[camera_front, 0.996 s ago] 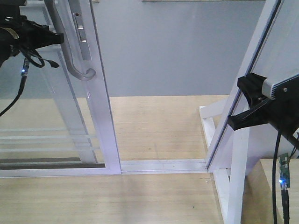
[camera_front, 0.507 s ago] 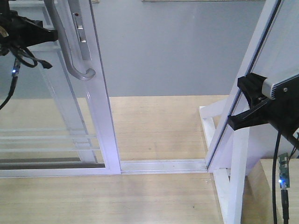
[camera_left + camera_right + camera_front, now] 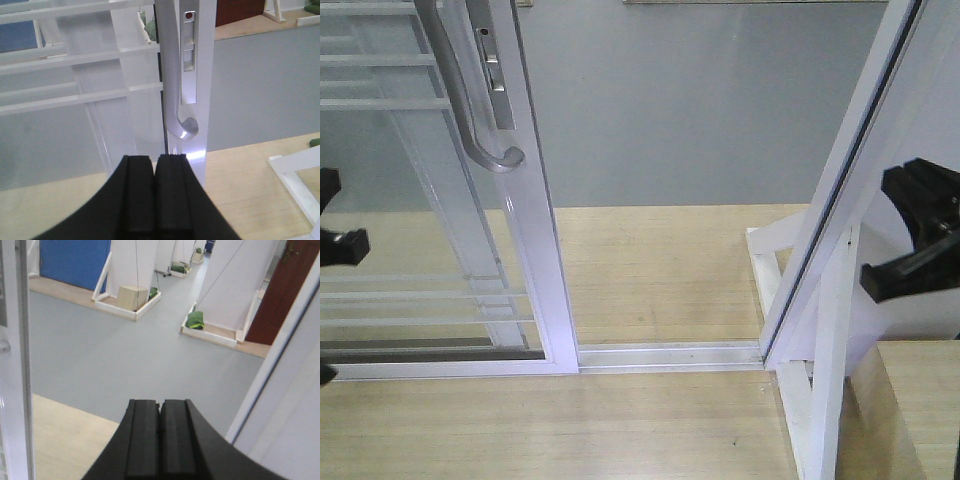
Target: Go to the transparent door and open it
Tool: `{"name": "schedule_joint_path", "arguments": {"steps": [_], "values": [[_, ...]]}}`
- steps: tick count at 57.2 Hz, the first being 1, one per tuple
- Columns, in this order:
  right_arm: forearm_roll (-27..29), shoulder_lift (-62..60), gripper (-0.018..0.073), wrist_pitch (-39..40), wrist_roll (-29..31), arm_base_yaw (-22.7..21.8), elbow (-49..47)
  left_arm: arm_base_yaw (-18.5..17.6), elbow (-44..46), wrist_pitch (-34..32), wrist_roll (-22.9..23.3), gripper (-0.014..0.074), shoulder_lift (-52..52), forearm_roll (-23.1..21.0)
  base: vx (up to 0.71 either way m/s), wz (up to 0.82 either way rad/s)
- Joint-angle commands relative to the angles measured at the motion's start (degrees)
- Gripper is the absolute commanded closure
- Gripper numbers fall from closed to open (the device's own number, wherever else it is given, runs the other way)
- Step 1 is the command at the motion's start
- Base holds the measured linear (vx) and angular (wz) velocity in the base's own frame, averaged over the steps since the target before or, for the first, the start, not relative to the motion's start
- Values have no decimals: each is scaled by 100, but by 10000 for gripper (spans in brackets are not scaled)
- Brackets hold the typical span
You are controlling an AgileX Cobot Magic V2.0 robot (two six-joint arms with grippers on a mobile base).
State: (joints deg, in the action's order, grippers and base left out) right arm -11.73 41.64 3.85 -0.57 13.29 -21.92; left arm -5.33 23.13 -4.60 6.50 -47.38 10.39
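The transparent door [image 3: 450, 250] stands at the left, its white stile [image 3: 535, 250] carrying a curved grey bar handle [image 3: 460, 100] and a small lock plate [image 3: 493, 75]. My left gripper [image 3: 335, 240] sits low at the left edge, below and left of the handle and apart from it. In the left wrist view its fingers [image 3: 140, 180] are shut on nothing, and the handle [image 3: 172, 80] and lock plate [image 3: 188, 55] rise straight ahead. My right gripper [image 3: 910, 235] hangs at the right edge, and the right wrist view shows it [image 3: 160, 405] shut and empty.
A slanted white frame [image 3: 840, 200] with a brace stands at the right. A floor track [image 3: 670, 355] runs between it and the door stile. Wooden flooring meets grey floor [image 3: 125, 350] beyond. White partitions [image 3: 235, 280] and a wooden box [image 3: 132, 297] stand farther off.
The left gripper has moved from beside the handle to the left edge. The right gripper has shifted right and slightly up, away from the slanted frame. The door has not moved.
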Motion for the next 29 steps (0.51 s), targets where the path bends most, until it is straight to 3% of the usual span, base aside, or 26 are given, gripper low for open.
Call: {"name": "schedule_joint_path", "arguments": {"steps": [1,14,21,29], "values": [[12,-774,566,-816,-17,-27,-161,10,-208,64,292,602,942,-16,0,0],[300,-2814,566,-2473,-1,-12,-161,10,-535,2021,296,602,2920,-28,0,0],[295,-3334,566,-2756,92,-12,-21,10,-535,2366,20,602,3514,-138,0,0],[296,-3464,566,-2411,93,-12,127,10,-535,2366,-406,602,3629,-858,0,0]]}}
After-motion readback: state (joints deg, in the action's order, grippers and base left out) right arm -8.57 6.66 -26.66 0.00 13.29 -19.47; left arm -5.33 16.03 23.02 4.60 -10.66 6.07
